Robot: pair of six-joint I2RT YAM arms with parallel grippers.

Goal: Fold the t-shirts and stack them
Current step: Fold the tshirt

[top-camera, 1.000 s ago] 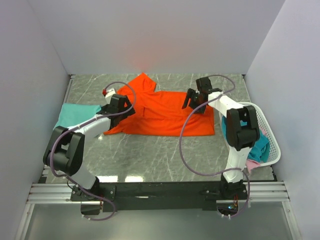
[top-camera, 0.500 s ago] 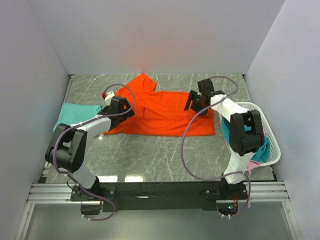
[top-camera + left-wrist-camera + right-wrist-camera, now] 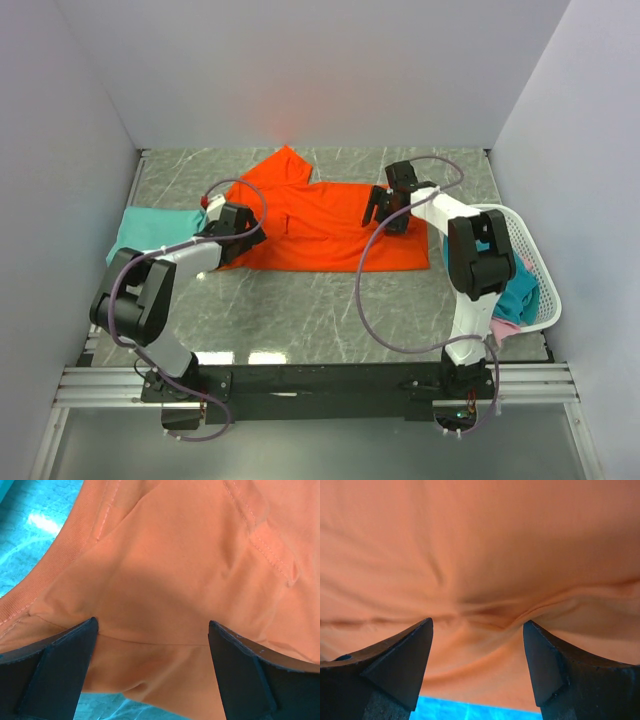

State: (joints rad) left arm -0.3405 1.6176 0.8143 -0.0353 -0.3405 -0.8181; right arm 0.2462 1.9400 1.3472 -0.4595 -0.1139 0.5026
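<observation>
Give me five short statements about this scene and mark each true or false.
The orange t-shirt lies on the table. True.
Both grippers are shut. False: the left gripper and right gripper stand open over the orange t-shirt.
A teal t-shirt lies at the table's left edge. True.
The basket is empty. False: the white basket holds teal cloth.
The basket sits at the table's left edge. False: it sits at the right edge.

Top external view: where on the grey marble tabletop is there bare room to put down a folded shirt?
The grey marble tabletop is bare between the near hem of the orange-red t-shirt and the black base rail; also both far corners. Crowded: teal t-shirt left, white lattice basket right.
</observation>
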